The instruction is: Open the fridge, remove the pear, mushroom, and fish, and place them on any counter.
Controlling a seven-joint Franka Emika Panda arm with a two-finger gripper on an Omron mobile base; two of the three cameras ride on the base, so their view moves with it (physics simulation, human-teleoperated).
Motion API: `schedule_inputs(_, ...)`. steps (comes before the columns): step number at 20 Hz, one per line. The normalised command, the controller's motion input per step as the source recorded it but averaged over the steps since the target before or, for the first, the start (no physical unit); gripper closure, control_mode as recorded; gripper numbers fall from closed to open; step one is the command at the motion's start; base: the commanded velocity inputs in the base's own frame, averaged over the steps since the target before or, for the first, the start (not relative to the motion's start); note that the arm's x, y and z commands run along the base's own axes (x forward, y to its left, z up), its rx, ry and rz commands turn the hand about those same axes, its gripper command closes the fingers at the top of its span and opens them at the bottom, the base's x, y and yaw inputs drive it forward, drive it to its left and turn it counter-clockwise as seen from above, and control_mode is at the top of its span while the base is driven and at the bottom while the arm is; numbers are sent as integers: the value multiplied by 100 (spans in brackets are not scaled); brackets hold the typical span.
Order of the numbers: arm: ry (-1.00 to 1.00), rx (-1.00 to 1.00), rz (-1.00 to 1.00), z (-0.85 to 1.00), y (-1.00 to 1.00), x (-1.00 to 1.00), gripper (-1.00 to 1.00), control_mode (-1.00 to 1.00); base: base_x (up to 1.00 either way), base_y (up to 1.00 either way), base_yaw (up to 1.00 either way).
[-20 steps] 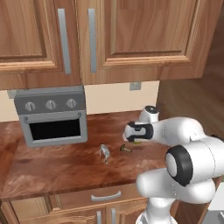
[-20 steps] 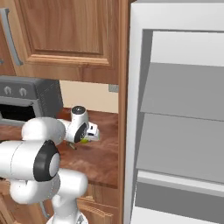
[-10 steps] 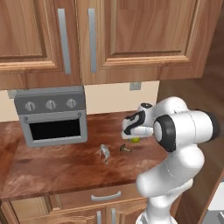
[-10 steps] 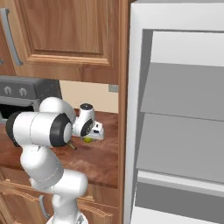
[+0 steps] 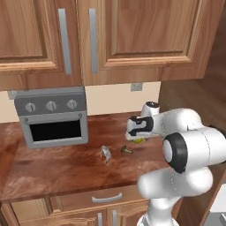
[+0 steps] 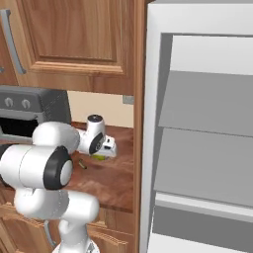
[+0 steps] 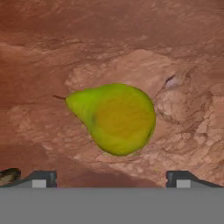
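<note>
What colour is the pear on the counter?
Yellow-green pear, more yellow at its belly; clearest in the hand view.

Arm bent forward, wrist angled down. Gripper [image 7: 112, 178] jaws spread wide, fingertips [image 7: 41, 178] well apart, nothing between them; hand seemingly hovers, not touching below.

The left base view looks forward and down from behind the arm, taking in the tabletop [image 5: 66, 167], the toaster oven [image 5: 52, 115] left of the claw [image 5: 136, 137] and the cabinets above it. The right base view faces the same tabletop [image 6: 111, 178] from the other side, with the open fridge [image 6: 202, 133] right of the claw [image 6: 105, 152]. The hand view hangs close, looking straight down past the claw [image 7: 112, 178] at the pear [image 7: 114, 118] lying on the tabletop [image 7: 52, 52].
</note>
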Motion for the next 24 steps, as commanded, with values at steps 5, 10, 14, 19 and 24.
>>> schedule_inputs(5,-6,0,0,55,1,-100,-100,-100,0,0,0)
schedule_inputs(10,0,0,0,95,0,-63,-100,-100,0,0,0)
schedule_inputs(14,0,0,-3,100,0,-45,-100,-100,0,0,0)
schedule_inputs(19,0,0,-4,100,0,-54,-100,-100,0,0,0)
schedule_inputs(24,0,0,-5,92,0,-75,-100,-100,0,0,0)
